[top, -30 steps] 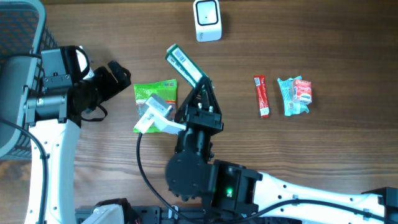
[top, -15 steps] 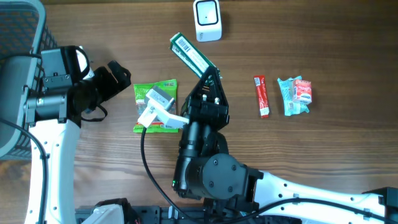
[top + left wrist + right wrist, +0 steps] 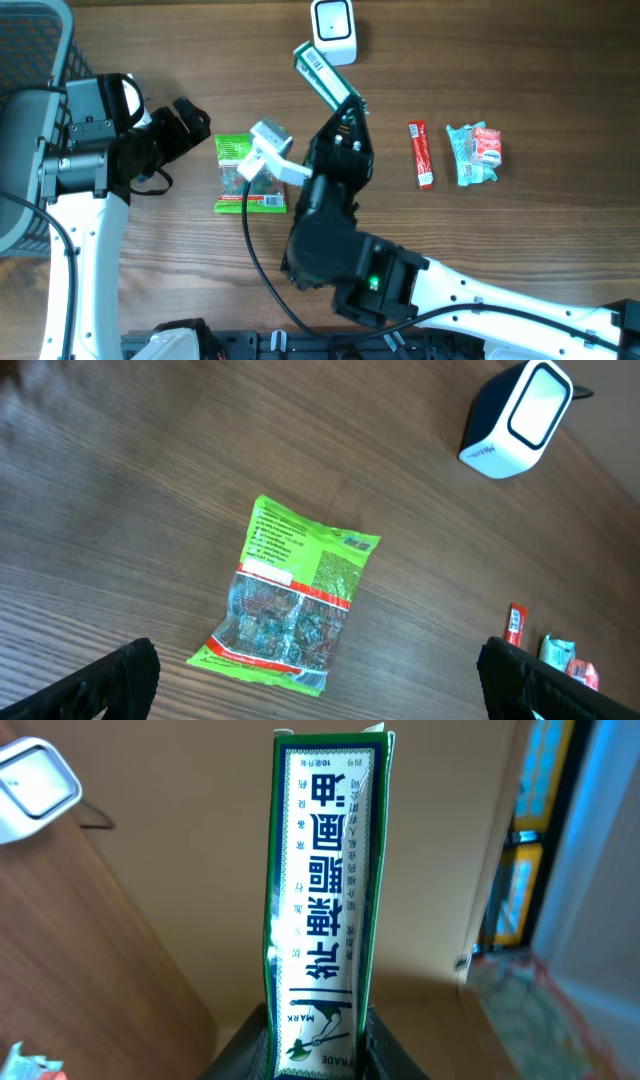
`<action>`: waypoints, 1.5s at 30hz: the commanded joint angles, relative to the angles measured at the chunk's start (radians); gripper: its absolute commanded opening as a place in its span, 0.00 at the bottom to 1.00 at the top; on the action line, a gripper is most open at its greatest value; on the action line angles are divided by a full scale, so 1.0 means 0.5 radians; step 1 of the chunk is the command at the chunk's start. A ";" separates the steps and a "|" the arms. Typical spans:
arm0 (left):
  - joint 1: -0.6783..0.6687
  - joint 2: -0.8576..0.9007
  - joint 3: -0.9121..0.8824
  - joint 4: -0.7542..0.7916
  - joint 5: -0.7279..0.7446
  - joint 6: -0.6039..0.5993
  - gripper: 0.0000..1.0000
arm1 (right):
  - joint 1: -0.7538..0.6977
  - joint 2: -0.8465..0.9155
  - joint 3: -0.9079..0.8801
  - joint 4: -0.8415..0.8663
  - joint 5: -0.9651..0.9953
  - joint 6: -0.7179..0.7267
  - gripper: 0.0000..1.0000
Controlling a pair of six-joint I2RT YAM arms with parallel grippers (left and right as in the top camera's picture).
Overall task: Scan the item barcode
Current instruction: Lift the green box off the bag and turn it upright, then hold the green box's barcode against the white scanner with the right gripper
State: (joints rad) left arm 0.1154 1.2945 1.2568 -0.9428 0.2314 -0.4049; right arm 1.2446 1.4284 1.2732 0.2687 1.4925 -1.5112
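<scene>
One green box [image 3: 318,72] is pinched in the nearly closed jaws of my right gripper [image 3: 346,108], just beside the scanner [image 3: 333,32]. My left gripper [image 3: 192,122] stands wide open, empty. I am presenting the box; next, I think its barcode [image 3: 313,63] must face the scanner.

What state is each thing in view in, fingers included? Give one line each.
box: held off the surface, tilted, barcode end near the scanner
scanner: standing, untouched
green packet: lying flat, free
red stick: lying flat, free
blue packet: lying, free
left fingers: open, empty
right fingers: shut on box
</scene>
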 commanded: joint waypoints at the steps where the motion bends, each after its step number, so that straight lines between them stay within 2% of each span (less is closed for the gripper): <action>1: 0.011 0.004 0.024 0.006 -0.010 0.018 1.00 | -0.004 -0.021 -0.112 -0.195 -0.182 0.505 0.04; 5: 0.011 0.004 0.024 0.006 -0.010 0.018 1.00 | -0.043 -0.021 -0.237 -0.394 -0.394 0.912 0.04; 8: 0.011 0.004 0.024 0.006 -0.010 0.018 1.00 | -0.124 -0.021 -0.248 -0.716 -0.640 1.324 0.04; 12: 0.011 0.004 0.024 0.006 -0.010 0.018 1.00 | -0.289 -0.021 -0.248 -1.146 -1.279 1.853 0.05; 13: 0.011 0.004 0.024 0.006 -0.010 0.018 1.00 | -0.381 -0.021 -0.248 -1.238 -1.569 2.004 0.05; 16: 0.011 0.004 0.024 0.006 -0.010 0.018 1.00 | -0.596 -0.021 -0.246 -1.313 -2.052 2.165 0.08; 20: 0.011 0.004 0.024 0.006 -0.010 0.018 1.00 | -0.891 -0.021 -0.137 -1.441 -2.575 2.220 0.10; 24: 0.011 0.004 0.024 0.006 -0.010 0.018 1.00 | -1.280 -0.003 0.103 -1.592 -3.245 2.408 0.06; 25: 0.011 0.004 0.024 0.005 -0.010 0.018 1.00 | -1.394 0.038 0.220 -1.666 -3.408 2.548 0.04; 27: 0.011 0.004 0.024 0.006 -0.010 0.018 1.00 | -1.540 0.163 0.471 -1.870 -3.674 2.644 0.04; 28: 0.011 0.004 0.024 0.006 -0.010 0.018 1.00 | -1.587 0.252 0.616 -1.987 -3.751 2.715 0.04; 34: 0.011 0.004 0.024 0.006 -0.010 0.018 1.00 | -1.647 0.864 1.511 -2.574 -4.098 2.712 0.04; 36: 0.011 0.004 0.024 0.006 -0.010 0.018 1.00 | -1.659 1.077 1.749 -2.650 -4.284 2.715 0.04; 39: 0.011 0.004 0.024 0.005 -0.010 0.018 1.00 | -1.737 1.329 1.845 -2.471 -4.749 2.833 0.04; 41: 0.011 0.004 0.024 0.006 -0.010 0.018 1.00 | -1.830 1.495 1.844 -2.169 -5.139 3.016 0.04; 43: 0.011 0.004 0.024 0.006 -0.010 0.018 1.00 | -1.913 1.638 1.844 -1.787 -5.461 3.325 0.04; 45: 0.011 0.004 0.024 0.006 -0.010 0.018 1.00 | -1.980 1.796 1.844 -1.238 -5.711 3.778 0.04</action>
State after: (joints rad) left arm 0.1154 1.2961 1.2568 -0.9424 0.2314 -0.4049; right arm 0.3050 2.2505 2.1746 -0.4820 -1.0748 0.0925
